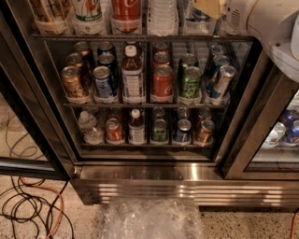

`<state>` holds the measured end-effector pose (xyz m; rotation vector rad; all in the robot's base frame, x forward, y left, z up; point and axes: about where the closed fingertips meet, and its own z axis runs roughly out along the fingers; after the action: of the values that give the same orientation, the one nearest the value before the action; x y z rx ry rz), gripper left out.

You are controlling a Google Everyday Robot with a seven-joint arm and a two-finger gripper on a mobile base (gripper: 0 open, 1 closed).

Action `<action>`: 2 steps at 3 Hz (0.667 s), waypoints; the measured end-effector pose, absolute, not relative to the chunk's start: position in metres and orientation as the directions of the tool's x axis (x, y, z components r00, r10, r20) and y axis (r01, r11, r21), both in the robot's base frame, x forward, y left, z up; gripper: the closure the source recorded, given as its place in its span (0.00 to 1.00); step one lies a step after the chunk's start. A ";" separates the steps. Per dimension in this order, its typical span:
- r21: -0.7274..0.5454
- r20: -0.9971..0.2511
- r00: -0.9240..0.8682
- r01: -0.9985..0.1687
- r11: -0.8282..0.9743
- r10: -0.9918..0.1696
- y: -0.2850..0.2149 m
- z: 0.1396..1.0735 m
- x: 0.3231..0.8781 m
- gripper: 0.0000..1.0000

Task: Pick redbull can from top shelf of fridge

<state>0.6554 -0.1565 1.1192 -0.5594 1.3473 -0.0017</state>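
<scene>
The fridge stands open in front of me, with wire racks of cans and bottles. The top shelf carries bottles in whitish plastic holders. My gripper is at the right end of this shelf, at the top edge of the view, on my white arm. A dark can just left of and behind it is mostly hidden. Three slim blue and silver cans that look like redbull cans lean at the right end of the rack below.
The lower racks hold soda cans, a red cola can, a green can and small bottles. Right door frame stands beside my arm. Crumpled clear plastic lies at the fridge base. Cables lie on the floor left.
</scene>
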 end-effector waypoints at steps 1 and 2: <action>-0.384 -0.909 0.296 -0.325 0.864 -0.292 -0.144 1.141 0.639 1.00; -0.395 -0.910 0.303 -0.435 0.809 -0.281 -0.085 1.147 0.612 1.00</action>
<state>0.6123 -0.0854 1.1468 -0.6658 1.2859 0.1124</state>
